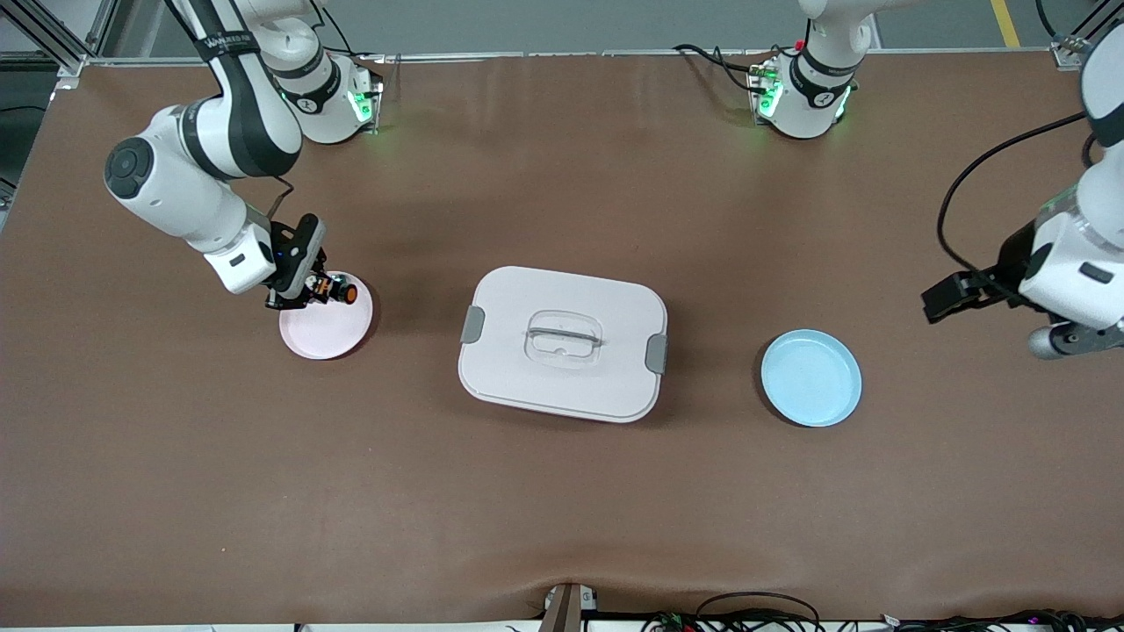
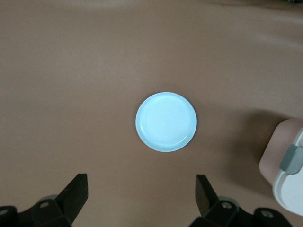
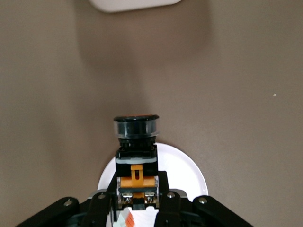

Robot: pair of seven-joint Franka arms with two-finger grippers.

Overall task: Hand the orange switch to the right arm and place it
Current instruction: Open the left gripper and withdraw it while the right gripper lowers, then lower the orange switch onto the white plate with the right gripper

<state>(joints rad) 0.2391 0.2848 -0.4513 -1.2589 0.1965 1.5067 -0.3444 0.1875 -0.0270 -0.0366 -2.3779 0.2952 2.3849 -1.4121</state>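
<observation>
The big white plastic box with grey clips (image 1: 562, 344) sits in the middle of the brown table (image 1: 562, 509), well apart from both grippers. The round pale blue plate (image 1: 810, 378) lies near the left arm's end, and the left gripper (image 1: 944, 298) hangs in the air close by it. That gripper's two black fingers (image 2: 75, 191) are spread wide with nothing between them, and this arm is drawing back from the table's middle.

The round pink plate (image 1: 327, 326) lies toward the right arm's end. The right gripper (image 1: 303, 294) is just over this plate's rim. Its jaws are squeezed tight on the small black switch with orange stripes and a round orange end (image 1: 337, 289).

So the switch is already in the right arm's grip. Its long side points straight out from the fingertips, with the round end leading, out over the pink plate. The plate is right below the gripper, so I think the next move is a short way down to set the switch on it.
</observation>
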